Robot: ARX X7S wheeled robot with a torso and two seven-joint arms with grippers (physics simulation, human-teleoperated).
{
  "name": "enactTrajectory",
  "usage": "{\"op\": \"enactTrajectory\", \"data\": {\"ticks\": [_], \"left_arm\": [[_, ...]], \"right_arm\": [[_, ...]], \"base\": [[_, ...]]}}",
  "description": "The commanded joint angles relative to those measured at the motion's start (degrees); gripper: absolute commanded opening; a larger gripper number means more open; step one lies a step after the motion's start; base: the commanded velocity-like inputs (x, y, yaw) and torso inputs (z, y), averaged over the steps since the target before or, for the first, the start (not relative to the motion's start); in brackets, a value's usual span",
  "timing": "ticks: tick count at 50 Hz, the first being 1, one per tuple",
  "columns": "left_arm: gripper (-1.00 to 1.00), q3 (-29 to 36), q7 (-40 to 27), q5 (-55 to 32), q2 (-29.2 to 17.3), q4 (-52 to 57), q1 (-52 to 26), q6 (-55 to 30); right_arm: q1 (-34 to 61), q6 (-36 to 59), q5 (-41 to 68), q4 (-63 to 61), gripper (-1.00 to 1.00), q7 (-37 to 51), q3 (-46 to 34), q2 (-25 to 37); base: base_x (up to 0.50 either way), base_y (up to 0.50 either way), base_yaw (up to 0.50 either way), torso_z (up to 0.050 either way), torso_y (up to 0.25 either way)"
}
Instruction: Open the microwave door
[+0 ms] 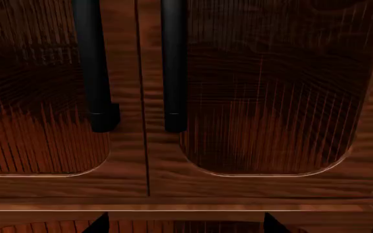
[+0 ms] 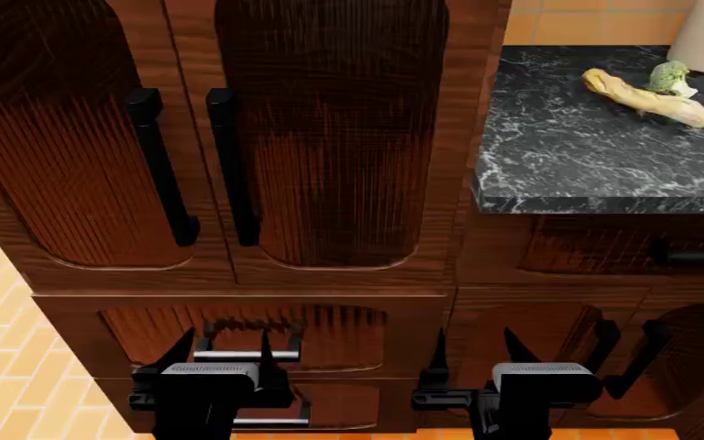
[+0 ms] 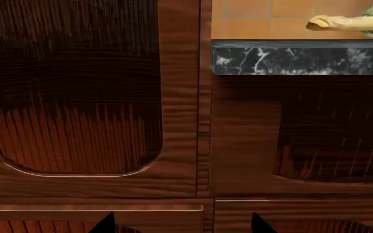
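Microwave is nowhere in view: the head view shows only tall cupboard doors (image 2: 315,137) with black handles (image 2: 232,165), drawers below, and a marble counter (image 2: 597,128) holding bread (image 2: 645,96). Both the left gripper (image 2: 220,353) and right gripper (image 2: 484,353) hang spread and empty, so the sensible move is probably to look around before reaching. No writing or brand is readable.

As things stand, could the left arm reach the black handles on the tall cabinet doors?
Probably yes. The left gripper hangs open low before the drawers, and nothing stands between it and the black handles above it; they show in the upper left of the left wrist view. No microwave is visible.
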Motion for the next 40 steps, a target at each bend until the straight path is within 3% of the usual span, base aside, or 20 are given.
{"op": "enactTrajectory", "data": {"ticks": [1, 12, 29, 33, 40], "left_arm": [[1.00, 1.02, -1.00, -1.01, -0.91, -0.01, -0.03, -0.07], [1.00, 3.48, -2.80, -2.27, -2.81, -0.11, 0.28, 0.90], [1.00, 3.99, -3.61, -6.38, -4.52, 5.11, 1.71, 0.08], [1.00, 3.77, -5.15, -6.27, -5.28, 12.60, 2.46, -3.01], [1.00, 3.28, -6.92, -7.62, -7.89, 33.53, 1.83, -15.54]], "right_arm": [[-0.07, 0.10, 0.88, -0.18, 1.00, 1.15, -1.14, 0.89], [-0.10, 0.48, 3.22, -0.21, 1.00, 2.85, -3.23, 2.71], [-0.11, 0.98, 4.47, -1.93, 1.00, 5.61, -4.60, 4.06], [0.50, 4.28, 5.09, -6.67, 1.00, 6.23, -4.44, 4.82], [3.52, 14.90, 6.91, -23.67, 1.00, 8.54, -2.48, 6.71]], "base": [[0.00, 0.00, 0.00, 0.000, 0.000], [0.00, 0.00, 0.00, 0.000, 0.000], [0.00, 0.00, 0.00, 0.050, 0.000], [0.00, 0.00, 0.00, 0.050, 0.000], [0.00, 0.00, 0.00, 0.050, 0.000]]}}
